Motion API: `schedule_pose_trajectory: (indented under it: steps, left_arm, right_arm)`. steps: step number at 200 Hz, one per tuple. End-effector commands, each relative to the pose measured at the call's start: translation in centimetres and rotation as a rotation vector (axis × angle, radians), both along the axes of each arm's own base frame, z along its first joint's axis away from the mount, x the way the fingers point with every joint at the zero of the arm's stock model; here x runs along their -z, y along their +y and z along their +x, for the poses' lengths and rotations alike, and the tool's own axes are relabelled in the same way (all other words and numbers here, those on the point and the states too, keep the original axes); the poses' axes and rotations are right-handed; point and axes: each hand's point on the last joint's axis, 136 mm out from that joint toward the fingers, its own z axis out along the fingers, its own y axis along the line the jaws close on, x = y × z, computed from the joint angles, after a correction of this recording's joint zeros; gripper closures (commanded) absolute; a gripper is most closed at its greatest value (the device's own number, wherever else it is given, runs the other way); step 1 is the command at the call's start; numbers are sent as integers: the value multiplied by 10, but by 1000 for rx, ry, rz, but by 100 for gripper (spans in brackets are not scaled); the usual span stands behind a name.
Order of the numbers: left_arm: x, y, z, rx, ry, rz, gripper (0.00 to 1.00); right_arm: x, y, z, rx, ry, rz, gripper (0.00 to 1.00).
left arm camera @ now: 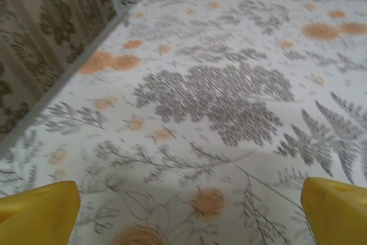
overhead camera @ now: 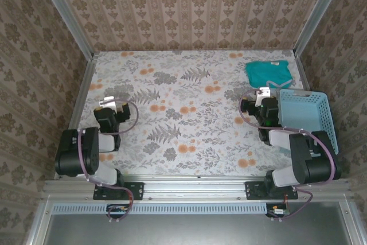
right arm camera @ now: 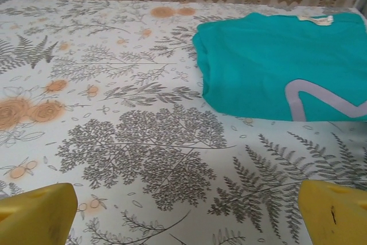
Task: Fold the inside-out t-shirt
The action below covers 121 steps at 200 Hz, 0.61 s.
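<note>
The teal-green t-shirt [overhead camera: 268,73] lies flat in a compact, folded-looking shape near the table's far right corner. In the right wrist view the t-shirt [right arm camera: 269,67] shows a small white tag [right arm camera: 315,20] at its far edge, and a pale grey zigzag band crosses its near right part. My right gripper [overhead camera: 264,92] hovers just in front of the shirt, apart from it; its yellow fingers [right arm camera: 40,213] stand wide open over bare tablecloth. My left gripper [overhead camera: 108,102] is over the left side of the table, yellow fingers [left arm camera: 40,213] open with nothing between them.
A light-blue slotted basket [overhead camera: 307,116] stands at the right edge beside the right arm. The table carries a floral cloth [overhead camera: 183,113]. Patterned walls with metal frame rails [overhead camera: 80,93] close it in on the left, back and right.
</note>
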Motion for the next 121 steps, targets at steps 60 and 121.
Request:
schedule_pose_trajectory:
  steps: [60,121]
  left_arm:
    - [-20,-19,28,92,-16,13,0]
    - [-20,-19,28,79,-12,31,0]
  right_arm:
    - [6,-9,15,23,-25,42,0]
    - [6,-13,14,63,-31,33,0]
